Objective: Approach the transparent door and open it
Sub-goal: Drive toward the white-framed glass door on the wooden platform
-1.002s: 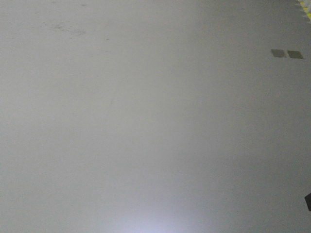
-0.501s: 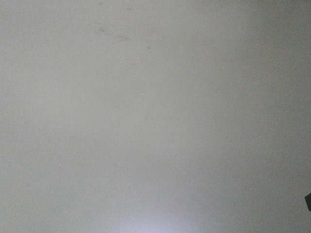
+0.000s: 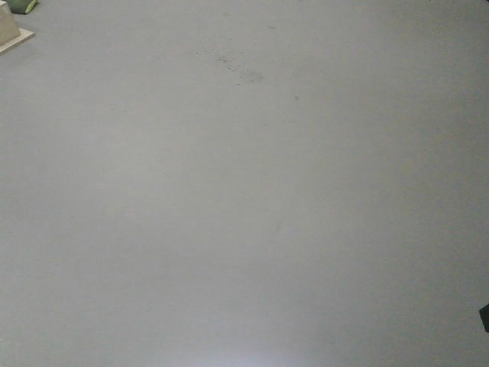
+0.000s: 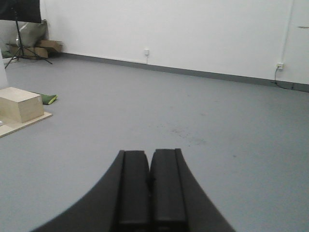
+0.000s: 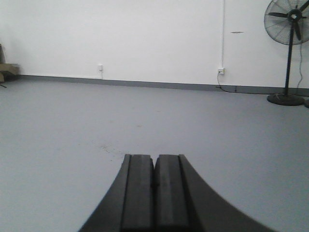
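Observation:
The transparent door is out of view in every frame. My left gripper point(image 4: 149, 153) is shut and empty, its two black fingers pressed together, pointing over bare grey floor toward a white wall. My right gripper point(image 5: 154, 157) is also shut and empty, pointing over grey floor toward the same kind of white wall. The front view shows mostly grey floor with a patch of dark specks point(image 3: 237, 67), which also shows in the left wrist view point(image 4: 186, 135) and in the right wrist view point(image 5: 108, 147).
A pale wooden box point(image 4: 19, 104) on a flat board stands at the left, with a green item point(image 4: 48, 99) beside it; its corner shows in the front view point(image 3: 9, 30). A tripod point(image 4: 21, 46) and cardboard boxes point(image 4: 48, 47) stand far left. A pedestal fan point(image 5: 288, 53) stands at the right wall.
The floor view has slid: the dark specks moved right and down, two grey squares left the frame at the right, and the wooden box corner entered at the top left.

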You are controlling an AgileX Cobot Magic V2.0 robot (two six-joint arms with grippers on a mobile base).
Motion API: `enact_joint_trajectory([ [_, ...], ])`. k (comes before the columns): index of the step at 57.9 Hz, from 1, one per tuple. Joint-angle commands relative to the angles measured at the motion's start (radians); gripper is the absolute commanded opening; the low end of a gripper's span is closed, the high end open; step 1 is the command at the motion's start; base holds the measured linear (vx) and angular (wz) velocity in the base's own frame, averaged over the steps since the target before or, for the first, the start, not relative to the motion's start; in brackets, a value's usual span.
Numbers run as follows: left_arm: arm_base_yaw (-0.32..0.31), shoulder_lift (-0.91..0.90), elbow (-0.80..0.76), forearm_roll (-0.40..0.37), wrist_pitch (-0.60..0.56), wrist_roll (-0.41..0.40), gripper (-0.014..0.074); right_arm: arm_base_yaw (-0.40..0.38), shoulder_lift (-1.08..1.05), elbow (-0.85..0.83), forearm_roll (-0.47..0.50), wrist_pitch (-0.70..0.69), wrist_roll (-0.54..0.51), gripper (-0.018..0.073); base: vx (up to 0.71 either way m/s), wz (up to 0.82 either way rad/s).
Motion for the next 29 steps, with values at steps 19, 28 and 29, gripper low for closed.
enact_joint_trajectory([
  [19,-0.007,-0.015,0.015,-0.003,-0.083,-0.008,-0.0006,-0.002,-0.017,0.004,-0.008,-0.082,0.002,-0.0009,0.49,0.37],
  [28,-0.007,-0.015,0.015,-0.003,-0.083,-0.008,-0.0006,-0.002,-0.017,0.004,-0.008,-0.082,0.002,-0.0009,0.55,0.5],
  [29,-0.007,-0.015,0.015,-0.003,-0.083,-0.008,-0.0006,-0.002,-0.017,0.004,-0.008,-0.082,0.002,-0.0009,0.58,0.54],
])
